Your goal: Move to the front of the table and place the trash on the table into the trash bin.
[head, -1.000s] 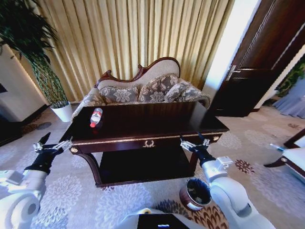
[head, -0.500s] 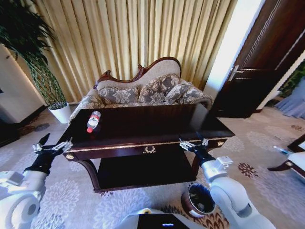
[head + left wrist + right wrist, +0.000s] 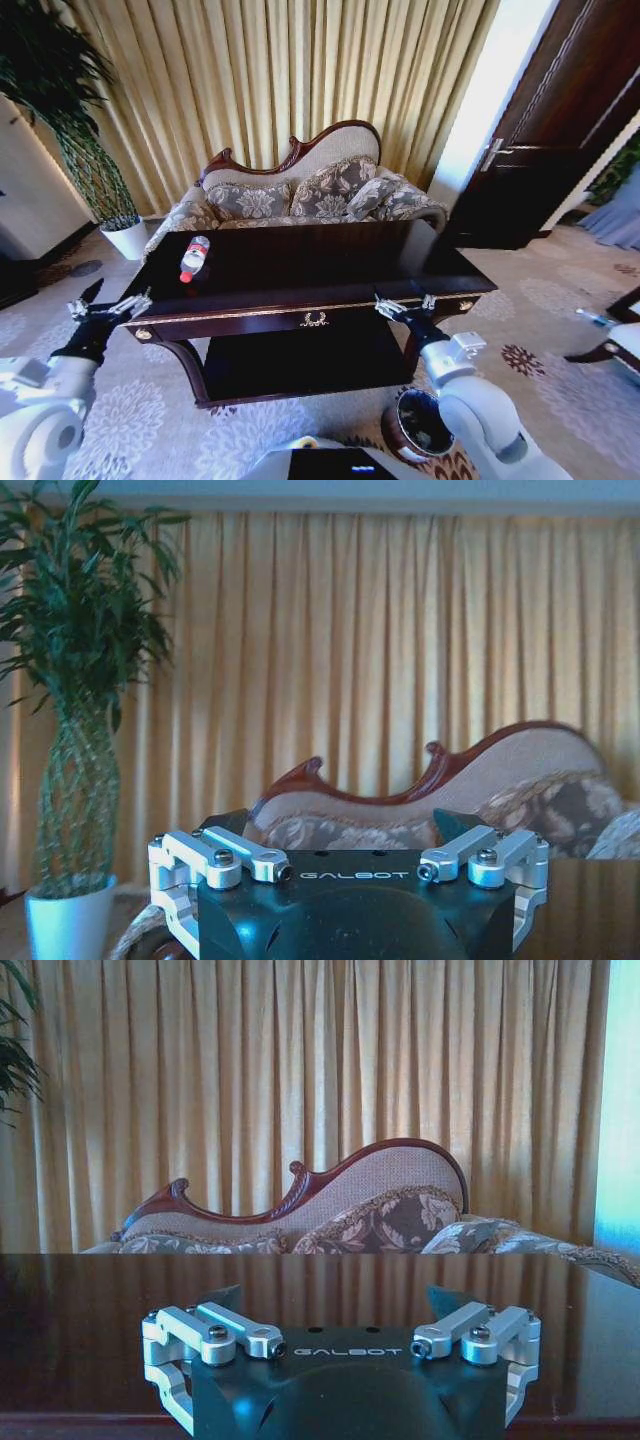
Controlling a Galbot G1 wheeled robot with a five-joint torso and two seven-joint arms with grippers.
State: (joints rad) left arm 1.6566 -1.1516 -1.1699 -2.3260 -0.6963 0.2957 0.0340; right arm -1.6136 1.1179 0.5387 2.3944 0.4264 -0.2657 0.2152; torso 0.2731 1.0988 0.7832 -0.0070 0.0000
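Note:
The dark glossy table (image 3: 330, 262) with gold trim stands straight ahead, its front edge close to both grippers. A clear plastic bottle (image 3: 194, 257) with a red cap and a red-white label lies on the table's left part. The trash bin (image 3: 418, 428) stands on the carpet at the lower right, partly hidden behind my right arm. My left gripper (image 3: 112, 300) hovers open and holds nothing, just off the table's front left corner. My right gripper (image 3: 404, 302) is open with nothing in it, at the front edge near the right corner. The right wrist view looks across the tabletop (image 3: 80, 1320).
A carved sofa (image 3: 300, 185) with patterned cushions sits behind the table, before gold curtains. A tall potted plant (image 3: 128, 236) stands at the left. A dark door (image 3: 570, 120) is at the right, and a chair (image 3: 612, 340) reaches in at the right edge. Patterned carpet surrounds the table.
The whole head view has shifted: the table now looms closer and wider, and the bin sits lower in the picture. Both arms hold the same pose.

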